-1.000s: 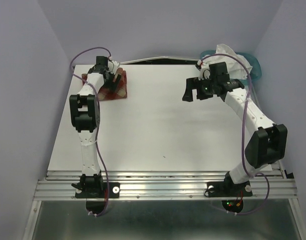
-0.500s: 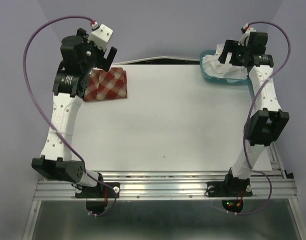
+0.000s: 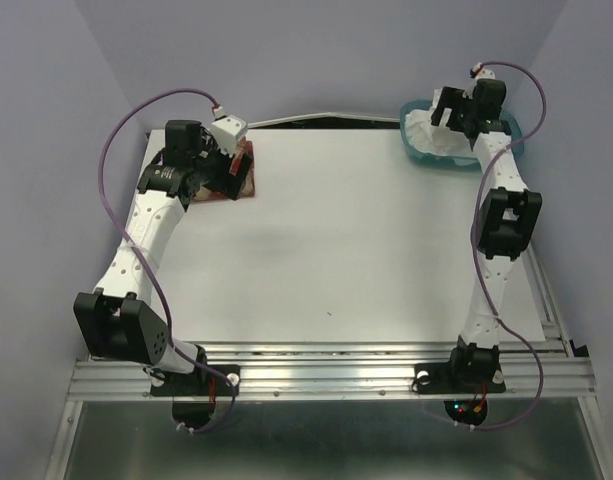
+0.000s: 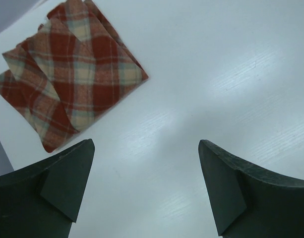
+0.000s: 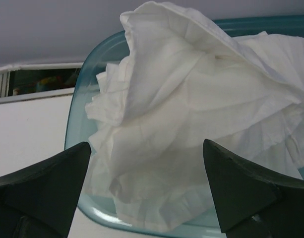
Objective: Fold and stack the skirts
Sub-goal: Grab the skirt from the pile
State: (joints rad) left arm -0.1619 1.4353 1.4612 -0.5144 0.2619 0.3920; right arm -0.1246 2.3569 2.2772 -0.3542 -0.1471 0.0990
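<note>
Since both skirts are thin cloth, expect light, limp stuff that sags and slides the moment you lift it, with no stiff edge to lever on. Your tabletop (image 3: 336,250) is smooth and white, so fabric will likely skate if you drag it. At its far right corner sits the teal basket (image 5: 78,106), a rigid plastic tub; don't pinch its rim by mistake. The white skirt (image 5: 191,114) is heaped inside it, crumpled and spilling over the near rim, crinkled, many loose layers. Judgement: a pinch on the top ridge may take only one layer and leave the rest trailing, so go for a thick fold near the overhanging edge and lift high enough to clear the basket wall. The plaid skirt (image 4: 72,74) lies at the far left corner of the tabletop, already folded into a flat, roughly square packet with one flap across the top. It looks a bit heavier and holds its shape better; take it at a folded edge, not a loose corner, or it will likely open. The right claw (image 5: 146,145) is released, jaws wide, facing the white heap, not touching it. The left claw (image 4: 144,146) is also released, holding nothing, above the tabletop just beside the plaid packet.
</note>
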